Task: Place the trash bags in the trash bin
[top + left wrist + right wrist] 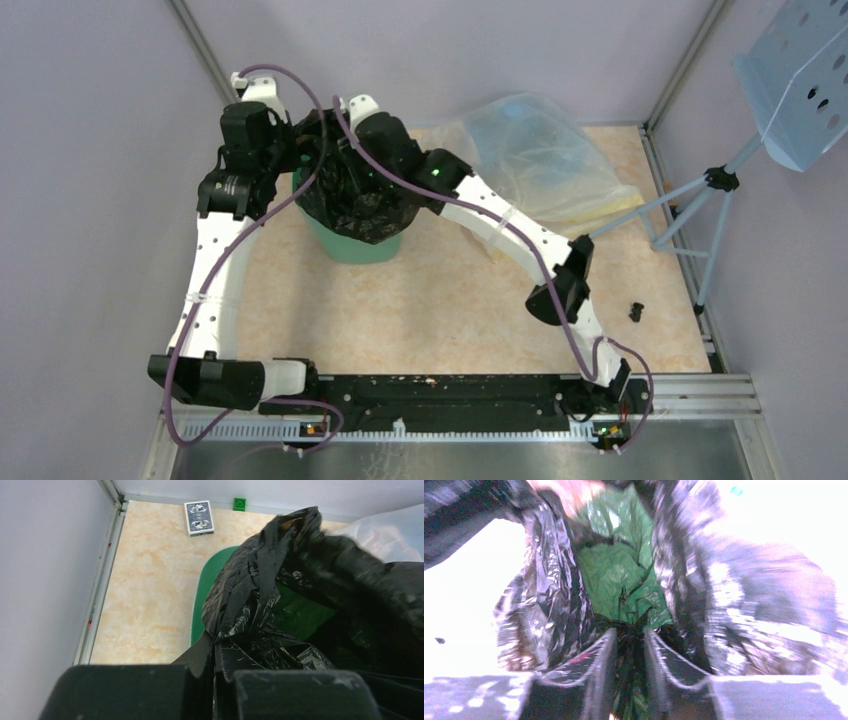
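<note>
The bin (pixel 352 248) stands toward the tabletop's far-left corner, with the bag (pixel 360 205) bunched in its mouth and spilling over the rim. The left claw looks pinched narrow on bag film by the bin's left rim, and the right claw (pixel 630 670) is slightly open at the bag's mouth.

I'd spread the two claws apart and press down, so the film settles inside rather than lifting out.

Only the left wrist view shows a card deck (pixel 199 517) and a green block (pixel 239 504) by the far edge. Only the top view shows the clear bag (pixel 540 160) in full, toward the far-right corner.
</note>
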Action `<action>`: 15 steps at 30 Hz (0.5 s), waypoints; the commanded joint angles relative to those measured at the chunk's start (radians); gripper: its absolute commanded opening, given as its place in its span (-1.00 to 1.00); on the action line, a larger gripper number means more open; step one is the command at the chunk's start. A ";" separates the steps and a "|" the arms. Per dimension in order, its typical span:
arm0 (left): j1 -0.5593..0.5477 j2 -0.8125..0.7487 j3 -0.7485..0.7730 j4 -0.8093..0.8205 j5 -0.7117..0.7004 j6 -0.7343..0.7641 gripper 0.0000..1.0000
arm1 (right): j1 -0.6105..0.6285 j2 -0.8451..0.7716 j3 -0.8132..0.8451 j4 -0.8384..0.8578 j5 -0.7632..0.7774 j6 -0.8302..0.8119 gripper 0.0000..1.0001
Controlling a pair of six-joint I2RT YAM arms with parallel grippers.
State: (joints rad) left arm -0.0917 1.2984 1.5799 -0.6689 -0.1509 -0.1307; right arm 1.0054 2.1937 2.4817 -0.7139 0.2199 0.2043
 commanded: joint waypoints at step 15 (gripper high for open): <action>0.027 -0.093 -0.024 0.041 -0.078 0.004 -1.00 | -0.064 -0.086 -0.052 -0.193 0.202 0.134 0.36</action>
State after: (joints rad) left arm -0.0750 1.2293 1.5665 -0.6651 -0.1871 -0.1295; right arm 0.9699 2.0892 2.4451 -0.8867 0.4500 0.2905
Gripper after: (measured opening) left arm 0.004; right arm 0.680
